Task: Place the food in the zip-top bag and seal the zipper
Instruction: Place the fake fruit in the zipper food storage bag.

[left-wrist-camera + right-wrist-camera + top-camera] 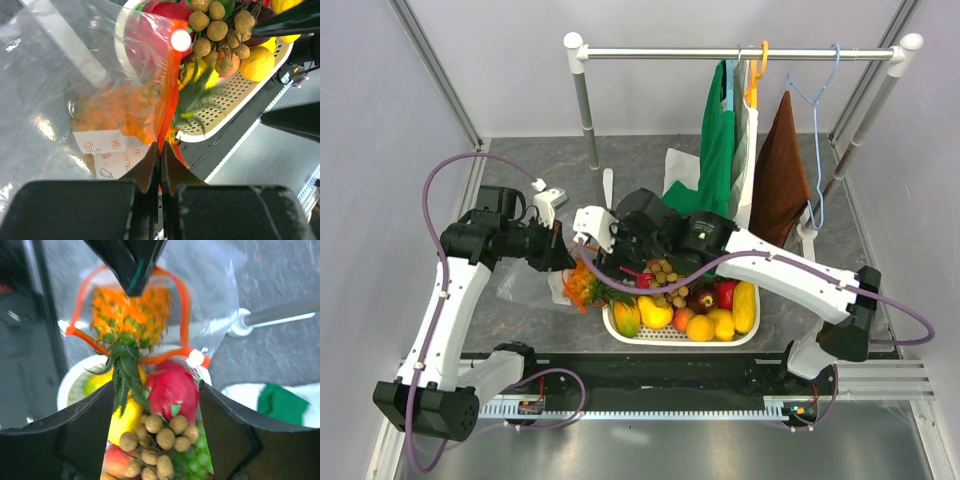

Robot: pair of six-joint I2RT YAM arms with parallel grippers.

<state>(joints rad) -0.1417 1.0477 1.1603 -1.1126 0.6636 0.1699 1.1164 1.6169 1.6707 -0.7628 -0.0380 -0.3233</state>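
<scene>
The clear zip-top bag (525, 285) lies left of the basket, its mouth toward the basket. My left gripper (563, 255) is shut on the orange-red zipper strip (167, 95), pinching it between the pads (150, 165). The white slider (180, 40) sits at the strip's far end. The orange pineapple (132, 315) has its body inside the open bag mouth, with the green crown (122, 370) sticking out toward the basket; it also shows in the left wrist view (125, 110). My right gripper (156, 385) is open and empty, just above the basket's fruit. A yellow lemon-like piece (125, 415) lies below it.
The white slotted basket (620, 335) holds a red dragon fruit (170, 387), brown longans (160, 437), green grapes and several yellow and orange fruits. A clothes rack (740, 52) with hanging cloths stands behind. The rack's post foot (240, 322) is beside the bag.
</scene>
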